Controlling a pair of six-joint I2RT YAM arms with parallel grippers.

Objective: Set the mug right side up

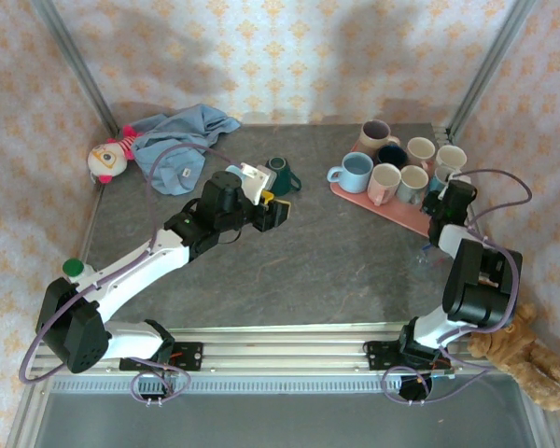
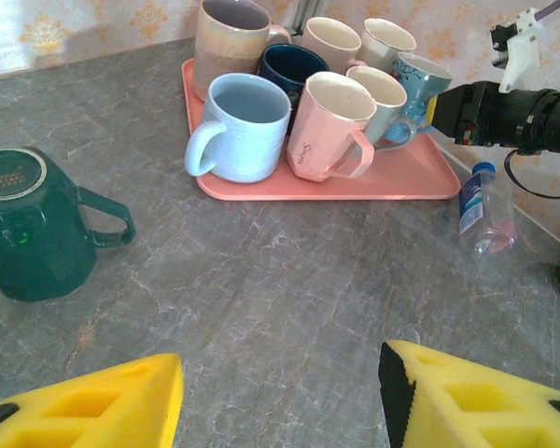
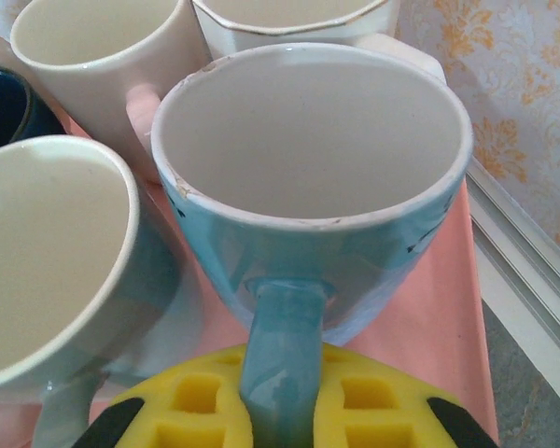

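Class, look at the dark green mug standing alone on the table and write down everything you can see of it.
The dark green mug looks like glossy glazed ceramic, with one loop handle sticking out toward the pink tray. It stands upside down, rim on the grey marbled table, with its ringed base up and a stamped mark in the middle. It sits well apart from the tray, and nothing but the table touches it.

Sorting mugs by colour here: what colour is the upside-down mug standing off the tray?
The upside-down mug is dark green, clearest in the left wrist view.
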